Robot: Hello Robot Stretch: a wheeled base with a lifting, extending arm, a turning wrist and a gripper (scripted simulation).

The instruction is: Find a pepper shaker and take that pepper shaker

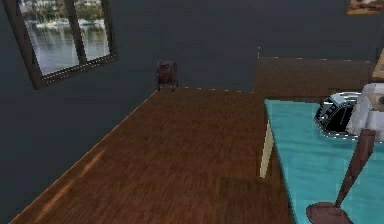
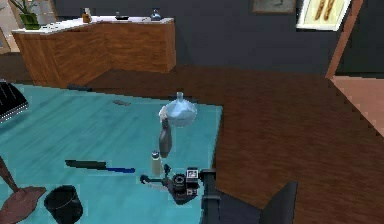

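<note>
A small pale shaker-shaped thing (image 2: 155, 160) stands on the teal table (image 2: 70, 125) near its right edge. My gripper (image 2: 152, 181) is just below it in the arm side view, its dark body reaching left from the arm's end. I cannot tell whether the gripper touches the shaker or holds anything. Right behind the shaker stands a taller grey bottle (image 2: 165, 136), and a blue and white object (image 2: 181, 111) lies past it.
On the table also lie a dark knife with a blue handle (image 2: 100, 166), a black cup (image 2: 65, 203), a toaster (image 1: 338, 112) and a brown stand (image 1: 345, 185). A wooden counter (image 2: 100, 48) runs at the back. Open wood floor (image 1: 170, 150) stretches toward a window (image 1: 68, 40).
</note>
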